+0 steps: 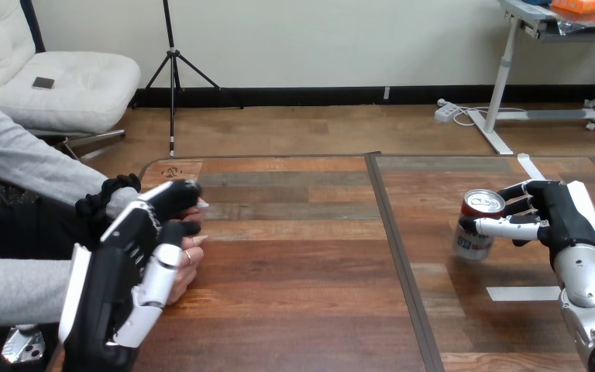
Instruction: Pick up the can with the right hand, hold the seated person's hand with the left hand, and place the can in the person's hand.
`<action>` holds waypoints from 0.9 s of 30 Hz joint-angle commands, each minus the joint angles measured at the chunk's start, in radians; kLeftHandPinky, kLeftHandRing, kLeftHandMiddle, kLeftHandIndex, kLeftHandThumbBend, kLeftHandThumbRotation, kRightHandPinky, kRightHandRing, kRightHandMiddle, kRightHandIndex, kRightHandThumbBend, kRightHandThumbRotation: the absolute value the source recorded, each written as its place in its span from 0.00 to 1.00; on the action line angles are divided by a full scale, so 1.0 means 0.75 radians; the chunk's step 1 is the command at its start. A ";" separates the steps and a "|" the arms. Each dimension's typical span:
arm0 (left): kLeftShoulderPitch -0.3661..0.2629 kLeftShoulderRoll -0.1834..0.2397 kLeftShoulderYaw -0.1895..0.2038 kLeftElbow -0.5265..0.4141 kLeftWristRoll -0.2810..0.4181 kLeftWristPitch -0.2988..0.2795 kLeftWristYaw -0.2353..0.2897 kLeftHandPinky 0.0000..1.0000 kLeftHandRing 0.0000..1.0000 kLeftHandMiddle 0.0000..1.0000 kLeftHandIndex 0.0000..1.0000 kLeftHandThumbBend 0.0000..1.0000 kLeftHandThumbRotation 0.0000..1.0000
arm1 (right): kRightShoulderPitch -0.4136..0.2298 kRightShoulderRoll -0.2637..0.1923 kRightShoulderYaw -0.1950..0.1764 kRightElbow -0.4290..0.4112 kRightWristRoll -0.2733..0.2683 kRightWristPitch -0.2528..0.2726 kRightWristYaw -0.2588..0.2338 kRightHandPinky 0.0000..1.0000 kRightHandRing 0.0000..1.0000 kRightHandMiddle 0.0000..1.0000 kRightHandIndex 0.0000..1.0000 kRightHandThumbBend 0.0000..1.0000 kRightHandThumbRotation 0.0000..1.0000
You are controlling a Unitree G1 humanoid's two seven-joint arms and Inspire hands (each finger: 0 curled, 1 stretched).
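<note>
Head view: the right hand (562,213) is at about 3 o'clock on the wooden table (302,263), closed on the can (479,226). Its thumb lies across the can's near side just under the rim, and its fingers wrap round the far side. The can leans slightly, top toward 1 o'clock, and whether its base rests on the wood cannot be told. The right forearm comes up from 5 o'clock, the back of the hand facing 3 o'clock. A pale strip of tape (523,293) lies flat on the table at 5 o'clock from the can, apart from it.

The left hand (124,263) is at about 8 o'clock, by the table's left edge, well apart from the can. Its fingers are in the air in front of the person's hands (190,260), whose fingertips stick out toward 3 o'clock between the black fingertips. The back of the left hand faces left, and its forearm rises from 7 o'clock.
</note>
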 commanded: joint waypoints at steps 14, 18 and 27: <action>-0.124 0.146 0.115 -0.101 0.348 0.051 0.191 0.58 0.69 0.72 0.72 0.80 0.54 | -0.070 -0.022 0.005 -0.038 -0.004 -0.056 -0.004 0.37 0.42 0.47 0.47 0.78 0.00; -0.134 0.176 0.139 -0.138 0.430 0.088 0.228 0.59 0.70 0.74 0.73 0.92 0.51 | -0.069 -0.023 0.003 -0.037 -0.003 -0.061 -0.004 0.36 0.42 0.46 0.47 0.78 0.00; -0.169 0.267 0.179 -0.213 0.590 0.175 0.274 0.58 0.72 0.77 0.75 0.99 0.47 | -0.074 -0.021 0.005 -0.038 -0.009 -0.061 -0.007 0.36 0.41 0.46 0.47 0.78 0.00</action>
